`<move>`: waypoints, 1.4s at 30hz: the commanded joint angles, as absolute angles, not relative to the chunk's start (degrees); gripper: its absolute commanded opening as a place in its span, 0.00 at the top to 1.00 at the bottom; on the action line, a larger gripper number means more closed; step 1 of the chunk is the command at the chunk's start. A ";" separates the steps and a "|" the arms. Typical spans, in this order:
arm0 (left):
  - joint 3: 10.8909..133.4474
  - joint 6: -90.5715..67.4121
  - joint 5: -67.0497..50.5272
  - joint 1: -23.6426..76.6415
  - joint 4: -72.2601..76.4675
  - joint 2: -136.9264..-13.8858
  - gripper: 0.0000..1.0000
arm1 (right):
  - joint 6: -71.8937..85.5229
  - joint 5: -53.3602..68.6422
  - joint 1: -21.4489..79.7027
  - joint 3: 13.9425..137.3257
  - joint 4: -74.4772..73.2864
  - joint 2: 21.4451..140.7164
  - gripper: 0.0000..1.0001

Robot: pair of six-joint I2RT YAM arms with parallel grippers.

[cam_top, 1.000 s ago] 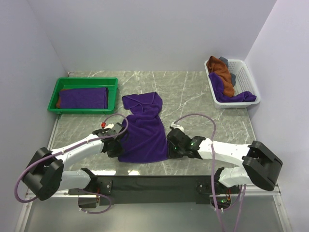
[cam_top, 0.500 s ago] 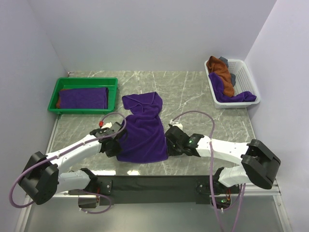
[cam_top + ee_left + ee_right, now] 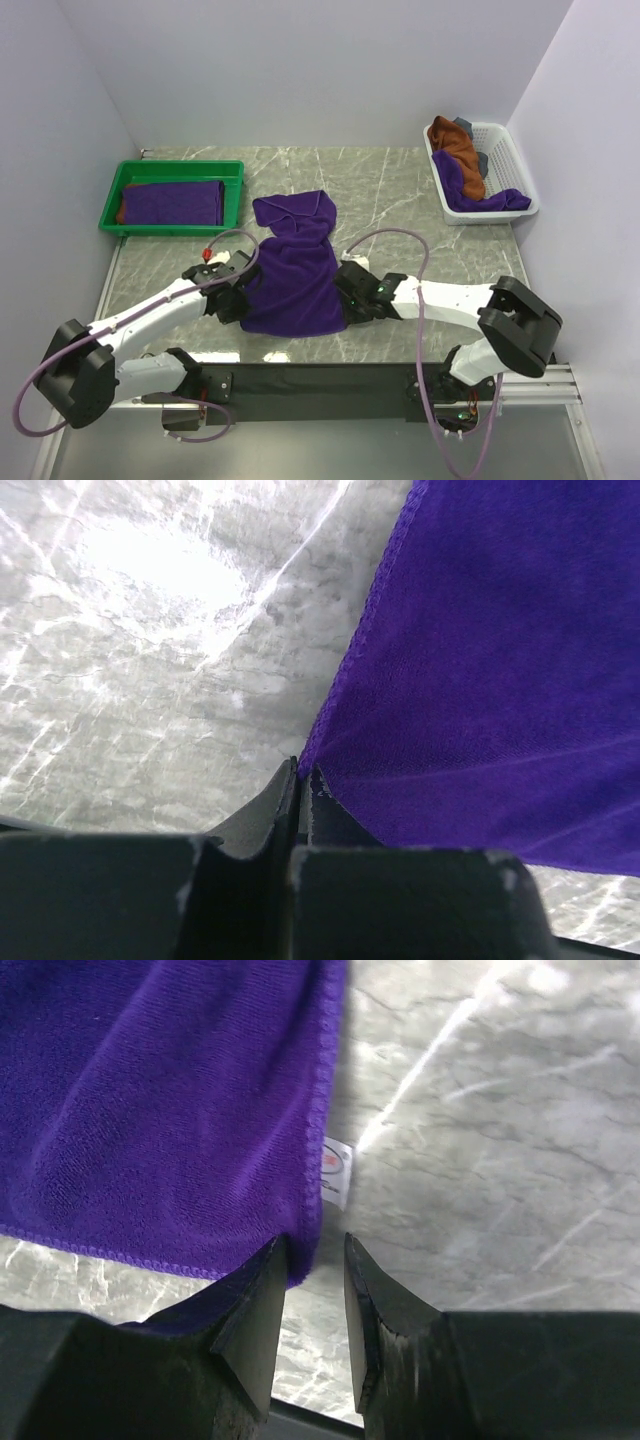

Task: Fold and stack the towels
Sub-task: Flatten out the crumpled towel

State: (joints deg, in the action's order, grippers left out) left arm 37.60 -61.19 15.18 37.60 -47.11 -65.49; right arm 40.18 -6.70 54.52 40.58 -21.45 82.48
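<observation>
A deep purple towel point(image 3: 295, 270) lies spread on the marble table, bunched at its far end. My left gripper point(image 3: 234, 298) is shut on its near left corner, and the left wrist view shows the jaws pinching the hem of the towel point(image 3: 500, 680) at the gripper point(image 3: 303, 772). My right gripper point(image 3: 350, 298) sits at the near right corner. In the right wrist view its jaws stand apart on the gripper point(image 3: 315, 1250), and the corner of the towel point(image 3: 170, 1110) hangs against the left finger point(image 3: 262, 1300). A white label point(image 3: 337, 1172) shows on the hem.
A green tray point(image 3: 180, 166) at the far left holds a folded purple towel point(image 3: 172, 202) over a rust-brown one point(image 3: 121, 212). A white basket point(image 3: 515, 165) at the far right holds a rust-brown towel point(image 3: 455, 145), a purple towel point(image 3: 470, 190) and a small grey item point(image 3: 468, 126).
The left gripper has risen a little. The right one has slid left, closer to the towel's near right corner. The left gripper has stayed shut on its corner.
</observation>
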 commanded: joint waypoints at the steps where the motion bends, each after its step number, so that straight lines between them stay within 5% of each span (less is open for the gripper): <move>1: 40.78 -61.87 17.75 37.79 -49.83 -63.46 0.98 | 39.29 -9.93 56.68 44.29 -23.73 84.89 0.63; 23: 42.80 -62.14 18.64 37.79 -52.83 -61.34 0.98 | 38.50 -18.02 60.38 49.40 -35.33 87.45 0.70; 42: 37.97 -62.58 13.71 39.46 -46.93 -64.07 0.98 | 44.12 -10.02 58.98 43.68 -24.25 80.41 0.68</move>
